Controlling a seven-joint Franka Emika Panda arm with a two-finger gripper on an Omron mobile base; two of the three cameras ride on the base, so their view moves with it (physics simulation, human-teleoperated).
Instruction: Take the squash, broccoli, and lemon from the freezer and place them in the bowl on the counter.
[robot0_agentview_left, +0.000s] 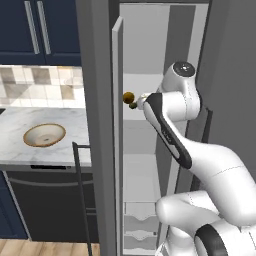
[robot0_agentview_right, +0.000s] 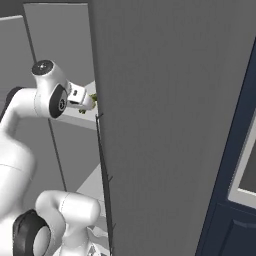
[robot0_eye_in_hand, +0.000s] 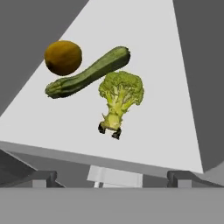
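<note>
Hand view: broccoli (robot0_eye_in_hand: 120, 94), squash (robot0_eye_in_hand: 87, 72), lemon (robot0_eye_in_hand: 63, 57) all lying close together on white freezer shelf (robot0_eye_in_hand: 166, 109). Pincer (robot0_eye_in_hand: 109, 130) spread wide at broccoli stalk, likely lining up first pick. Bowl (robot0_agentview_left: 44, 135) waiting on surface (robot0_agentview_left: 20, 150), left of freezer.

A dark green squash (robot0_eye_in_hand: 87, 73), a light green broccoli (robot0_eye_in_hand: 120, 94) with pale stalk and a yellow-brown lemon (robot0_eye_in_hand: 63, 57) are seen on white. A tan-rimmed bowl (robot0_agentview_left: 44, 135) is set on white, grey-veined counter (robot0_agentview_left: 15, 140).
</note>
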